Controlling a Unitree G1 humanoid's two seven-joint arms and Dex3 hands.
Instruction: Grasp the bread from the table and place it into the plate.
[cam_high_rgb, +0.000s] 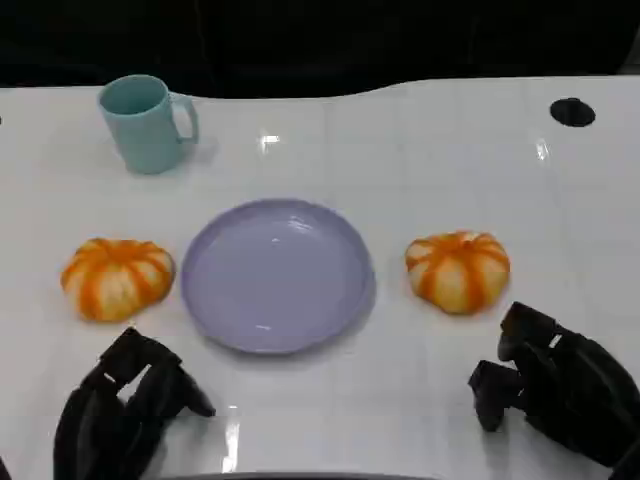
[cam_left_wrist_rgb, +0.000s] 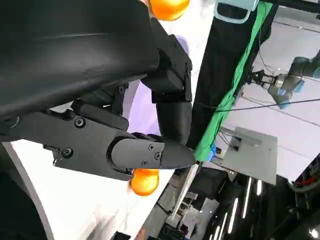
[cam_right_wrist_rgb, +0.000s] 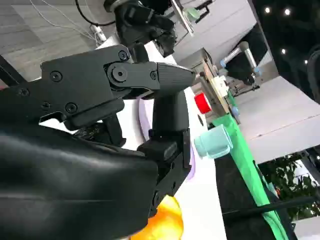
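Two orange, white-striped pumpkin-shaped breads lie on the white table, one left of the plate (cam_high_rgb: 117, 277) and one right of it (cam_high_rgb: 458, 270). The empty purple plate (cam_high_rgb: 277, 273) sits between them. My left hand (cam_high_rgb: 125, 405) hovers near the front edge, just below the left bread, holding nothing, with its fingers closed. My right hand (cam_high_rgb: 560, 385) is at the lower right, just below the right bread, also holding nothing. The left wrist view shows fingers (cam_left_wrist_rgb: 150, 152) stretched over the plate (cam_left_wrist_rgb: 142, 112), with a bread (cam_left_wrist_rgb: 145, 181) beyond them. The right wrist view shows a bread (cam_right_wrist_rgb: 167, 222) beside the hand.
A teal mug (cam_high_rgb: 147, 122) stands at the back left, also seen in the right wrist view (cam_right_wrist_rgb: 214, 141). A round black hole (cam_high_rgb: 572, 111) marks the table's far right. The table's far edge meets a dark backdrop.
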